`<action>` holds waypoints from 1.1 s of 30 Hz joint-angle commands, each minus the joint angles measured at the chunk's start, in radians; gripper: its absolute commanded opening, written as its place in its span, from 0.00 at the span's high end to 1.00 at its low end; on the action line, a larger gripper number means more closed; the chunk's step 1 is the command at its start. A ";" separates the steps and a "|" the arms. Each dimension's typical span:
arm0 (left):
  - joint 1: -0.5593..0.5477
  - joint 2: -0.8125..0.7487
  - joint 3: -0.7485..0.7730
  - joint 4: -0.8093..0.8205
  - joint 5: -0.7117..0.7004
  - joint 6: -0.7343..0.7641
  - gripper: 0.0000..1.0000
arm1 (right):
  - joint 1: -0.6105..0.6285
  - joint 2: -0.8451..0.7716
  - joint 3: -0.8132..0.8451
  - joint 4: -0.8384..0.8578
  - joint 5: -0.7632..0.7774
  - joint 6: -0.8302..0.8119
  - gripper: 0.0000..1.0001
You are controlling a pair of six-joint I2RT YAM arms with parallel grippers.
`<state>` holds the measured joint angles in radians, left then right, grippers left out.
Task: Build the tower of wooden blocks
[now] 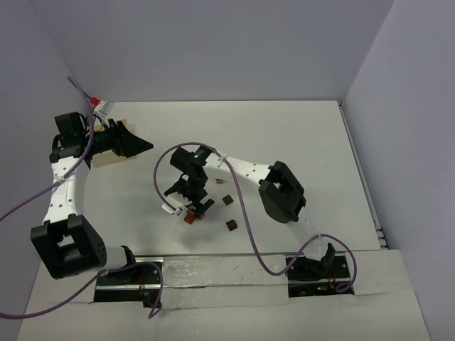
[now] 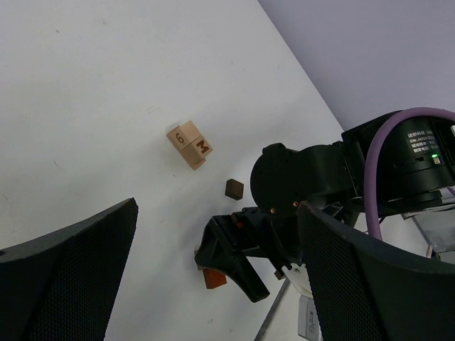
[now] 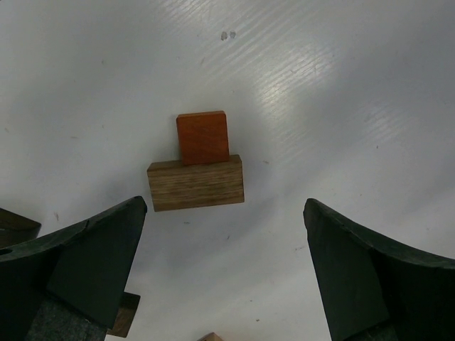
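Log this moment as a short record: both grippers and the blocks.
left gripper: jaws open, empty
right gripper: jaws open, over two blocks
orange-red block: touching the brown block; stacked or side by side, cannot tell
lettered tan blocks: two, touching, on the table
dark brown cube: alone on the table
progress: no tall stack in view

Fingers (image 2: 64,277) of left gripper (image 2: 217,213) wide apart. Beyond the gap: tan lettered block pair (image 2: 190,144), dark cube (image 2: 234,188). Between fingers: right gripper (image 2: 231,266) over reddish block (image 2: 213,278).
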<state>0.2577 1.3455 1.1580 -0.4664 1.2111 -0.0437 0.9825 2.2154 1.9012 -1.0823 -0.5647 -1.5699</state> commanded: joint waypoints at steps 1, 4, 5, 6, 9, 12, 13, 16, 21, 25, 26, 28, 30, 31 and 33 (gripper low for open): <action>0.007 0.005 0.021 0.040 0.050 0.015 0.01 | 0.004 0.006 -0.016 -0.014 0.008 -0.025 0.00; 0.006 0.012 0.022 0.041 0.051 0.017 0.01 | 0.004 0.014 -0.021 -0.008 0.020 -0.030 0.00; 0.006 0.015 0.022 0.039 0.049 0.019 0.01 | 0.005 0.015 -0.025 -0.006 0.026 -0.031 0.00; 0.006 0.017 0.023 0.035 0.049 0.024 0.01 | 0.007 0.016 -0.029 -0.004 0.031 -0.034 0.00; 0.006 0.022 0.023 0.031 0.050 0.033 0.01 | 0.010 0.018 -0.043 0.005 0.038 -0.034 0.00; 0.007 0.027 0.019 0.036 0.051 0.033 0.01 | 0.013 0.022 -0.052 0.017 0.044 -0.027 0.00; 0.006 0.028 0.019 0.035 0.051 0.033 0.01 | 0.016 0.023 -0.054 0.019 0.046 -0.027 0.00; 0.006 0.033 0.019 0.032 0.050 0.033 0.01 | 0.016 0.027 -0.058 0.027 0.051 -0.020 0.00; 0.007 0.037 0.012 0.033 0.043 0.068 0.01 | 0.018 0.039 -0.058 0.040 0.057 -0.006 0.00; 0.007 0.041 0.011 0.033 0.045 0.071 0.01 | 0.022 0.039 -0.070 0.050 0.061 -0.005 0.00; 0.006 0.043 0.012 0.034 0.045 0.071 0.01 | 0.022 0.038 -0.078 0.054 0.065 -0.007 0.00; 0.007 0.046 0.013 0.034 0.047 0.071 0.01 | 0.025 0.035 -0.090 0.062 0.071 -0.011 0.01; 0.008 0.047 0.014 0.035 0.048 0.071 0.01 | 0.027 0.036 -0.094 0.065 0.077 -0.010 0.01; 0.008 0.047 0.014 0.035 0.050 0.073 0.01 | 0.027 0.037 -0.094 0.065 0.077 -0.010 0.01; 0.006 0.047 0.013 0.032 0.048 0.076 0.01 | 0.028 0.041 -0.095 0.068 0.083 -0.010 0.01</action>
<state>0.2577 1.3916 1.1580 -0.4648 1.2213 0.0038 0.9971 2.2364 1.8126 -1.0317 -0.4908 -1.5784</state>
